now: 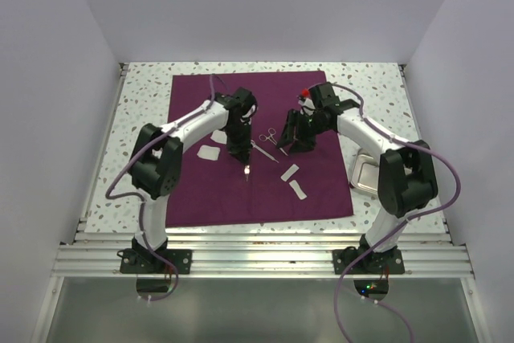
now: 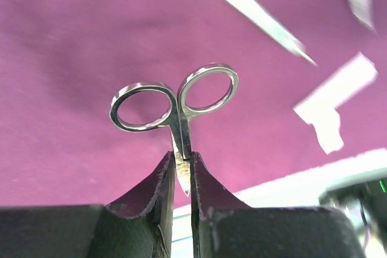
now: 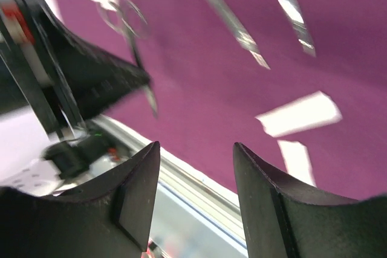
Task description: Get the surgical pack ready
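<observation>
The plum-purple cloth (image 1: 257, 198) lies spread flat on the table. My left gripper (image 1: 239, 153) hovers over its middle, shut on a pair of silvery scissors (image 2: 175, 98). The blades are pinched between the jaws and the ring handles point away from the wrist, above the cloth (image 2: 72, 40). To its right my right gripper (image 1: 295, 140) stands open with nothing between its fingers (image 3: 266, 179). A second pair of scissors (image 1: 269, 136) and a slim instrument (image 1: 263, 152) lie between the grippers. White gauze pads (image 1: 210, 153) (image 1: 299, 190) rest on the cloth. The steel tray (image 1: 363, 176) sits off the cloth's right edge.
The speckled tabletop (image 1: 144, 102) borders the cloth, with white walls on three sides. An aluminium rail (image 1: 257, 259) runs along the near edge by the arm bases. The right arm's elbow (image 1: 405, 178) hangs over the tray's right side.
</observation>
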Available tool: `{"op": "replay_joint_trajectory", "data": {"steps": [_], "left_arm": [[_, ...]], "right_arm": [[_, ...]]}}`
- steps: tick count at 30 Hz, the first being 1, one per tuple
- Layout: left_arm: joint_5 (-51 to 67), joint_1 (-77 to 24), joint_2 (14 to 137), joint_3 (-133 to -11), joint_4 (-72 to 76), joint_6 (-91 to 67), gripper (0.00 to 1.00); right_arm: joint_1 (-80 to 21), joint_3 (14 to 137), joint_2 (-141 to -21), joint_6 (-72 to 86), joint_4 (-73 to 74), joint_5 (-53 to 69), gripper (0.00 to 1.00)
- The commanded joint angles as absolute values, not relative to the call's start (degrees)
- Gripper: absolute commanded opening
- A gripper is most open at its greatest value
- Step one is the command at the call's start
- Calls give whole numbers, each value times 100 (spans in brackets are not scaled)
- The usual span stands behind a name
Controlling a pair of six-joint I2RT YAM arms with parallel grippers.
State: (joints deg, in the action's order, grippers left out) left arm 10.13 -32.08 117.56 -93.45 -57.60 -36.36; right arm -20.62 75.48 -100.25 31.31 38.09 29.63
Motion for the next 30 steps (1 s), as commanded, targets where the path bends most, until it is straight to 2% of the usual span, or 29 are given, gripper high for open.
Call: {"op": "replay_joint_trajectory", "data": {"steps": [1, 6, 11, 30], "left_arm": [[2021, -3234, 11005, -9141, -5089, -2971, 0], [2864, -3243, 10688, -8868, -4589, -2813, 0], [3295, -3243, 10600, -8868, -4404, -2733, 0], [3902, -3217, 10406, -8789, -4131, -2558, 0]], "right_arm": [[-2215, 7515, -9993, 3672, 2719, 3700, 55], [-2320, 7269, -9993, 4174, 2049, 3911, 58], [-2487, 7339, -9993, 4289, 2004, 3727, 58], [-2654, 7286, -10160, 4509, 1758, 3349, 50]]}}
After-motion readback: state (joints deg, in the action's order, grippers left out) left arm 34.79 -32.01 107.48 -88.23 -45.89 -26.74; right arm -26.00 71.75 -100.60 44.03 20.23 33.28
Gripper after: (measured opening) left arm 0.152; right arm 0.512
